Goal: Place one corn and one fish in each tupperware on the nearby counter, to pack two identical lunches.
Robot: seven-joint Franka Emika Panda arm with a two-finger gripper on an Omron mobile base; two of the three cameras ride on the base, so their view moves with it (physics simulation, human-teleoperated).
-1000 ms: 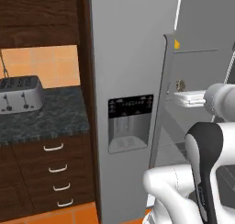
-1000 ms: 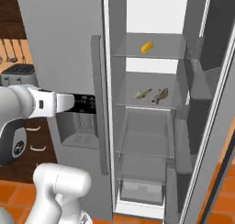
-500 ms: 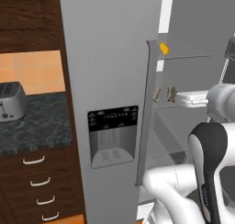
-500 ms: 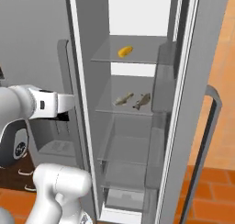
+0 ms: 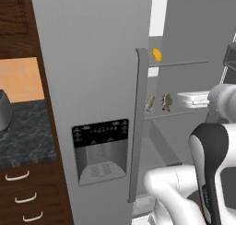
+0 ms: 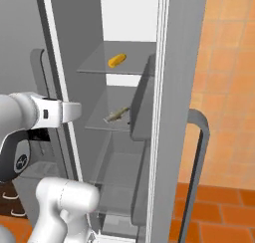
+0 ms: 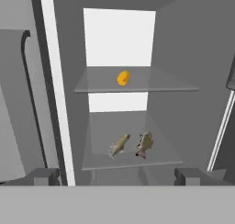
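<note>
Inside the open fridge, one yellow corn (image 7: 123, 77) (image 5: 157, 54) (image 6: 117, 60) lies on the upper glass shelf. Two grey-brown fish (image 7: 119, 145) (image 7: 144, 144) lie side by side on the shelf below, also seen as fish (image 5: 150, 103) (image 5: 167, 102) and fish (image 6: 116, 115). My gripper (image 7: 118, 176) is open, its fingertips wide apart with nothing between them. It points into the fridge, level with the fish shelf and short of its front edge. A strip of the black counter (image 5: 25, 139) shows at the far left. The tupperware is out of view.
The closed grey fridge door (image 5: 92, 72) with its dispenser (image 5: 99, 150) and long handle (image 5: 138, 127) stands to the left of the opening. The swung-open door (image 6: 179, 112) with its handle (image 6: 199, 157) flanks the right. Drawers (image 5: 18, 196) sit under the counter. Orange floor tiles (image 6: 219, 212) lie beyond.
The whole picture has shifted: the base has driven right and closer, so the fridge interior looks larger. The corn and fish lie as before. The gripper stays open.
</note>
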